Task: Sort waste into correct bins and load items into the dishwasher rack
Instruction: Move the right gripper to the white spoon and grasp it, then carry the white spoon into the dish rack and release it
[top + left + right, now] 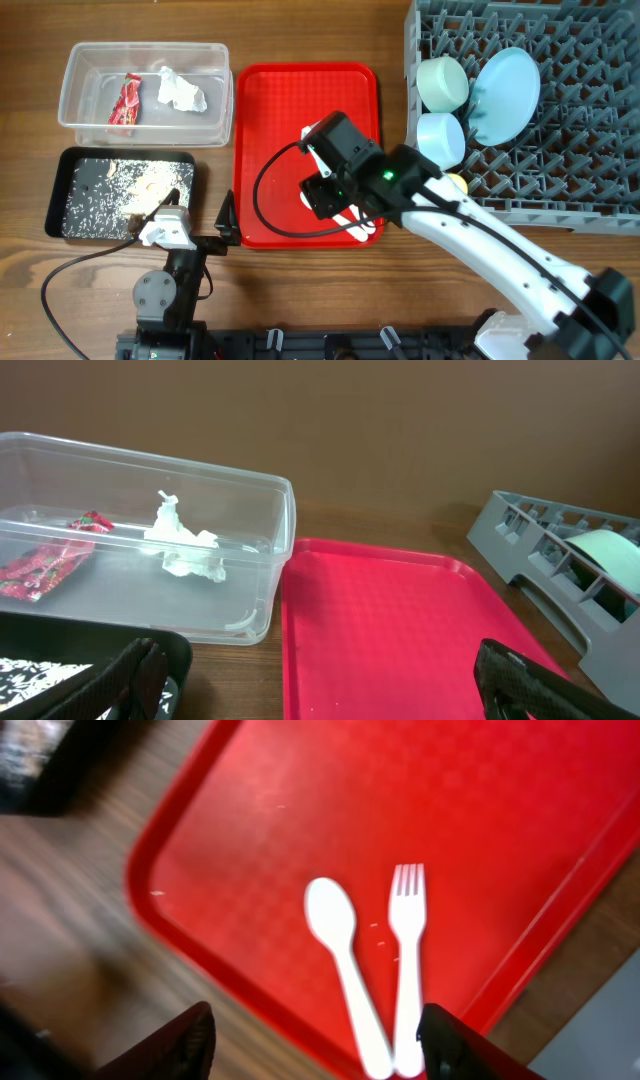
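My right gripper (318, 1025) hangs released over the white plastic spoon (332, 918) and white plastic fork (407, 925); my left gripper (320, 680) gapes empty. Lying so close, both may get pinched together.

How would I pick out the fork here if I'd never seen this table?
Look for the flat red plastic serving tray in the middle of the scene. Near one of its corners, two white utensils lie side by side. The white plastic fork is the one that ends in short prongs, while the white plastic spoon next to it ends in a smooth oval.
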Robot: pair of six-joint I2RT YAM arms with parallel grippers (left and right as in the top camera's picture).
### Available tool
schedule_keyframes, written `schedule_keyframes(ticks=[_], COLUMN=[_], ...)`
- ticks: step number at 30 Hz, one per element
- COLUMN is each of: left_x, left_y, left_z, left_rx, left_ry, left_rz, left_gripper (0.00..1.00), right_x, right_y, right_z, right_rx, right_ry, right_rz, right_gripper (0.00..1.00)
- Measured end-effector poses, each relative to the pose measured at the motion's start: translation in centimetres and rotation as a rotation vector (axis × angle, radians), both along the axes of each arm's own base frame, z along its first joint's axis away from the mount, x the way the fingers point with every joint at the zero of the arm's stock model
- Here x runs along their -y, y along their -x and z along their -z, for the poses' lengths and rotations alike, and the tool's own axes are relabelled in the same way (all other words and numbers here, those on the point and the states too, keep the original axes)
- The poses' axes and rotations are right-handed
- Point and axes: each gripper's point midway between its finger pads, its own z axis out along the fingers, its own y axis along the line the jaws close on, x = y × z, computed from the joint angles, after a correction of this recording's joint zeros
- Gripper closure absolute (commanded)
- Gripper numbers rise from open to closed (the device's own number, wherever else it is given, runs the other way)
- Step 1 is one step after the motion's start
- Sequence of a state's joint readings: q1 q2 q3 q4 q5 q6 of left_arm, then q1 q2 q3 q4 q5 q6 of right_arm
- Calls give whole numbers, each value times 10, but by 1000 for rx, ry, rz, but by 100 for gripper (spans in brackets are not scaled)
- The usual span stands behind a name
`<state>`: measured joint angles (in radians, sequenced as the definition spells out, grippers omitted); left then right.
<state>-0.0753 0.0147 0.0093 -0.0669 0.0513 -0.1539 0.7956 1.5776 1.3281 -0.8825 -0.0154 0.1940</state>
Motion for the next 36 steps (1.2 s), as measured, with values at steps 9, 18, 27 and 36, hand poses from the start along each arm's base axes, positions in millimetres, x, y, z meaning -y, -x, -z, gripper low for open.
schedule_keyframes(ticks=[9,18,27,36], left_x=[0,0,0,0], left_y=[0,0,0,0], left_z=[0,0,0,0], left_rx=[0,0,0,0], left_ry=[0,0,0,0], left_rz=[0,0,0,0], left_gripper=[0,0,0,0], right_x=[6,15,19,12], right_y=[-5,-1,5,4], right_z=[74,115,154,151], right_rx=[-101,-166,-237,-241], right_ry=[196,312,377,334], right_rz=[-52,-117,-164,-125], right_gripper=[52,53,78,95])
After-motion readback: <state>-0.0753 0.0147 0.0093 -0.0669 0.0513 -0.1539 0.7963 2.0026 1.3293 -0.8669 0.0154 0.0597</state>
